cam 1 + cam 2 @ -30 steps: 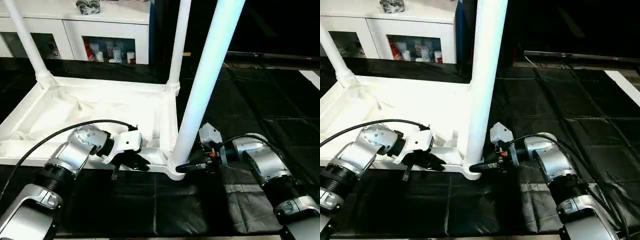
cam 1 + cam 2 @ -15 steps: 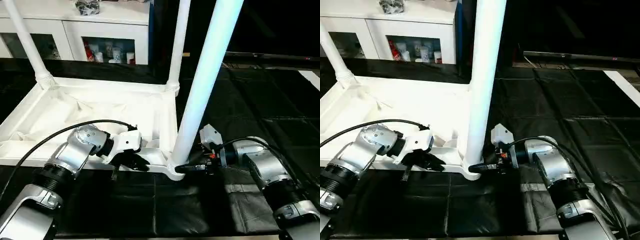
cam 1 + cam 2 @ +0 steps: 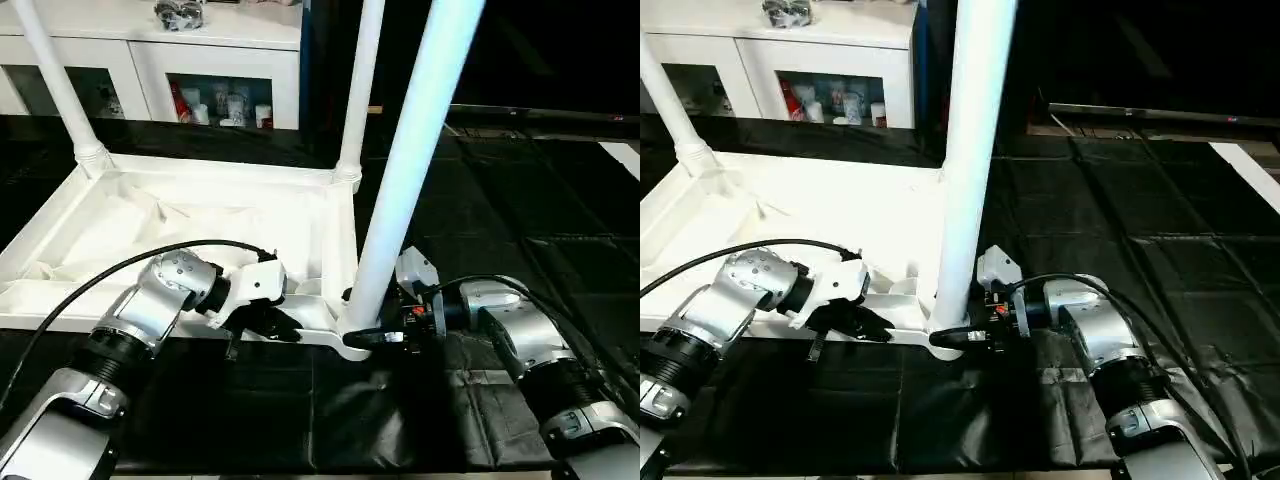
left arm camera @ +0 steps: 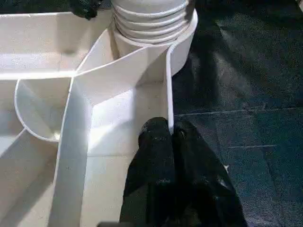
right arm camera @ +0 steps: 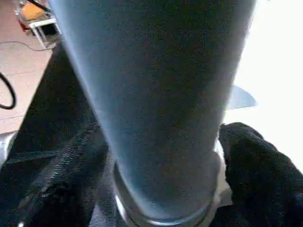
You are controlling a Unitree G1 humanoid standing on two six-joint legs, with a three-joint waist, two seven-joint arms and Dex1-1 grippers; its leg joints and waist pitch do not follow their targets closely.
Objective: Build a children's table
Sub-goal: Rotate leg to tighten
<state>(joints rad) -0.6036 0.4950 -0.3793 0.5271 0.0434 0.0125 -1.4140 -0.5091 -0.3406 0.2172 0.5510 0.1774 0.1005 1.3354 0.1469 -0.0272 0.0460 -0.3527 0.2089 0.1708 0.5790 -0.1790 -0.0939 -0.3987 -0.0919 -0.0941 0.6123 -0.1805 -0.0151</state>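
Note:
The white tabletop (image 3: 200, 215) lies upside down on a black mat, ribbed side up. Three white legs stand in its corner sockets: far left (image 3: 55, 85), far right (image 3: 358, 90), and the thick-looking near leg (image 3: 405, 170) at the near right corner. My left gripper (image 3: 262, 325) is shut on the near rim (image 4: 168, 85), just left of that corner socket (image 4: 151, 23). My right gripper (image 3: 365, 330) reaches in from the right and is shut on the base of the near leg (image 5: 156, 94), one black finger (image 5: 255, 170) on each side.
A white cabinet with glass doors (image 3: 215, 75) stands behind the tabletop. The black mat (image 3: 520, 200) spreads to the right and front. My left arm's black cable (image 3: 110, 275) arcs over the near rim. A white strip (image 3: 625, 155) lies at the far right edge.
My right gripper has slid left, closer in around the base of the near leg. The left gripper has kept its hold on the rim.

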